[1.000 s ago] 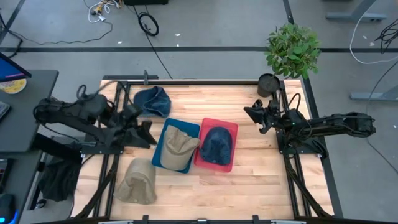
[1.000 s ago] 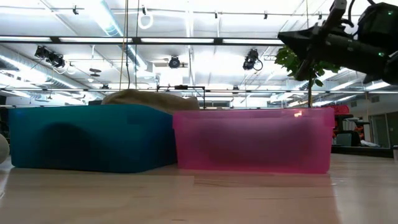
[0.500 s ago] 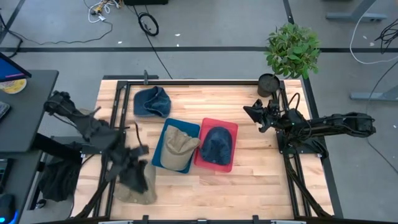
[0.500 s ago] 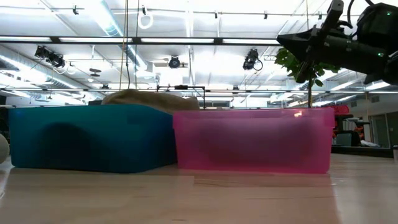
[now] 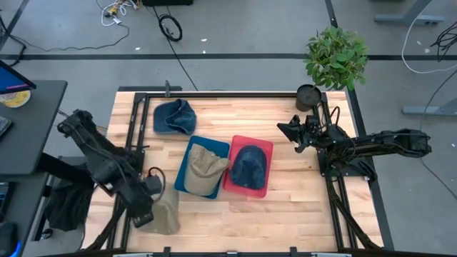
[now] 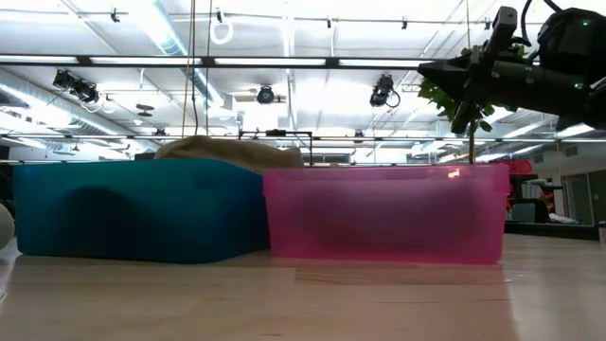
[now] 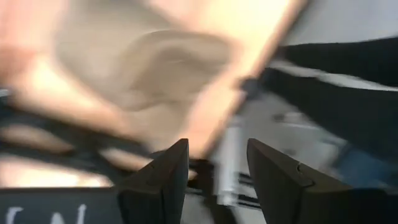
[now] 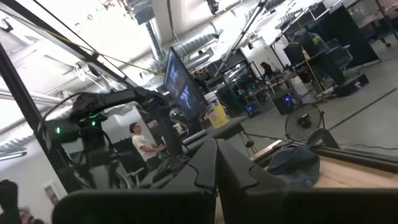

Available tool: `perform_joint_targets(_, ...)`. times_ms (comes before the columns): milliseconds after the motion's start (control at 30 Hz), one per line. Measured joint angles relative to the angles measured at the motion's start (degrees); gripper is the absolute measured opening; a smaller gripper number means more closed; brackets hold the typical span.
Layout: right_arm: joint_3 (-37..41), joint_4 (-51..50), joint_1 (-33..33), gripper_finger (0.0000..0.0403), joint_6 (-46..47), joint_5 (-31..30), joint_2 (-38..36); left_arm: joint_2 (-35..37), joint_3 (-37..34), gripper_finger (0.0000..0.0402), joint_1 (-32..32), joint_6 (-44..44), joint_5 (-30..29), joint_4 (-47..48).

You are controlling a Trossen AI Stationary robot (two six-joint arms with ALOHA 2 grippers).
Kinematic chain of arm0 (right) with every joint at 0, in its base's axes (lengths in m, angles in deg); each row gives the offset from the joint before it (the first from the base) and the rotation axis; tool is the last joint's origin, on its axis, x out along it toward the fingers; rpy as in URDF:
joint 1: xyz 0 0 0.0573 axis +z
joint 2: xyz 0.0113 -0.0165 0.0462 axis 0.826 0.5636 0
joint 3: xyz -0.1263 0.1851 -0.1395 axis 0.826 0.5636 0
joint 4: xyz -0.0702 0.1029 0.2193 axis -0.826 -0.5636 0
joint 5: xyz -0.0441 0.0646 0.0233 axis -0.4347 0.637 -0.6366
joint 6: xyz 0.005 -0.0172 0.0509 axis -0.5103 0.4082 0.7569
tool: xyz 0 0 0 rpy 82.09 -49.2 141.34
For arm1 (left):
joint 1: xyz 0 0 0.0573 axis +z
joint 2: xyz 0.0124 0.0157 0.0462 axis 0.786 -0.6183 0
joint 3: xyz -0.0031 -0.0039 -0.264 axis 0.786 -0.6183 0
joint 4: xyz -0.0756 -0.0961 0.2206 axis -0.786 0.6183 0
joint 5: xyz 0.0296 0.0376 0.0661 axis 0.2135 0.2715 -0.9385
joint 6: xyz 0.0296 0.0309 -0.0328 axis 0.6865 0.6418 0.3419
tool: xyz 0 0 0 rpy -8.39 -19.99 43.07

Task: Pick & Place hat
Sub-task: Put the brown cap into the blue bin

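A tan hat (image 5: 168, 214) lies flat on the table near its near left corner. My left gripper (image 5: 146, 212) hangs open over that hat's left edge; in the left wrist view the open gripper (image 7: 214, 171) faces the blurred tan hat (image 7: 165, 71). A blue hat (image 5: 173, 116) rests at the far left of the table. Another tan hat (image 5: 206, 168) sits in the teal bin (image 5: 184, 165), and a dark blue hat (image 5: 248, 167) sits in the pink bin (image 5: 268, 150). My right gripper (image 5: 285, 129) is shut and raised at the right side.
The teal bin (image 6: 133, 208) and pink bin (image 6: 383, 213) stand side by side mid-table. A potted plant (image 5: 334, 57) stands at the far right corner. Bare wood shows along the near edge right of the tan hat. Black frame rails run along both table sides.
My left arm has swung quickly from beside the teal bin's left side toward the table's near edge, ending over the tan hat at the near left. The hats and bins have stayed in place.
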Motion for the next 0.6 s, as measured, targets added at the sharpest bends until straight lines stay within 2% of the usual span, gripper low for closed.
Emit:
perform_joint_targets(133,0.0,-0.2,0.0,0.0009,0.1,0.0,0.0,-4.5,0.0,0.0167,0.0,3.6,-4.5,8.4)
perform_joint_targets(267,0.0,-0.9,0.0,0.0009,0.0,0.0,0.0,-7.8,0.0,0.0167,0.4,8.8,-9.6,8.5)
perform_joint_targets(367,0.0,-0.9,0.0,0.0009,0.2,0.0,0.0,-10.1,0.0,0.0171,1.0,16.4,-10.0,5.4)
perform_joint_targets(467,0.0,-1.0,0.0,0.0009,0.2,0.0,0.0,-10.9,0.0,0.0194,1.0,19.1,-11.1,4.1)
perform_joint_targets(600,0.0,-1.0,0.0,0.0009,0.2,0.0,0.0,-11.1,0.0,0.0249,1.0,19.8,-12.8,3.2)
